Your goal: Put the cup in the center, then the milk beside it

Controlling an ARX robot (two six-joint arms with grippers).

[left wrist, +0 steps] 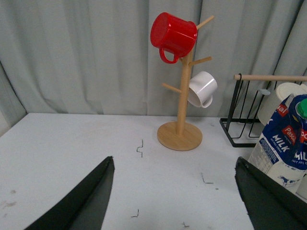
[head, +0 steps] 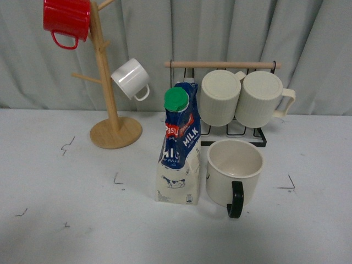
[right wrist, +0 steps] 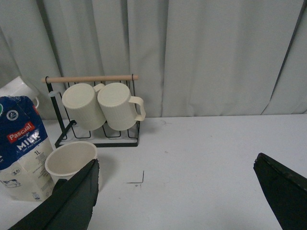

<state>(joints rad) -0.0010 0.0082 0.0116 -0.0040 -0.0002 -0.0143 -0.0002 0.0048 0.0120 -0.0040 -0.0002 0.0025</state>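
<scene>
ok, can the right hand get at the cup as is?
Probably yes. The right hand is open, and the cup stands upright with nothing before it; the milk stands on its left side.

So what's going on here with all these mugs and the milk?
Nothing is being handled right now. The cup with the black handle stands upright on the table, and the milk carton stands close beside it. Both pincers, left and right, are wide open and empty, apart from the two things. Behind, ribbed cream mugs hang on a wire rack, and a red mug and a small white cup hang on a wooden mug tree.
</scene>
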